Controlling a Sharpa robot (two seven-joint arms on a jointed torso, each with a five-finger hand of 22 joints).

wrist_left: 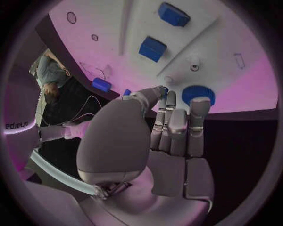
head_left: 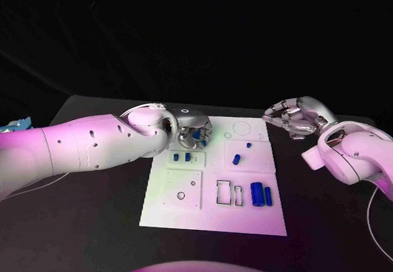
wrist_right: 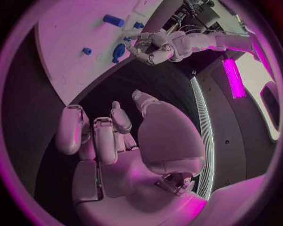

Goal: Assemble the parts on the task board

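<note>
Standing at the black table (head_left: 333, 244), I note the white task board (head_left: 216, 174) lying at its middle, with both arms reaching in from opposite sides.

The left hand (head_left: 190, 134) is over the board's far left part, fingers curled downward. In the left wrist view its fingertips (wrist_left: 160, 92) sit right at a round blue toothed part, apparently a gear (wrist_left: 198, 95), near the board's edge. Thumb and fingers are drawn close, and a small blue part is pinched between them.

The right hand (head_left: 294, 117) hangs off the board's far right corner, above bare table, fingers curled in loosely and holding nothing.

Remaining parts lie loose: two blue cylinders (head_left: 261, 194) at the near right, beside an empty rectangular recess (head_left: 223, 191); two small blue blocks (head_left: 183, 156) just beside the left hand; a short blue peg (head_left: 236, 158) at mid-board.

Risks, in my judgement:
- The gear lies close to the board's edge; a glancing fingertip could push it off.
- The curled left fingers could sweep the nearby blocks.
- The cylinders would roll if knocked.
</note>
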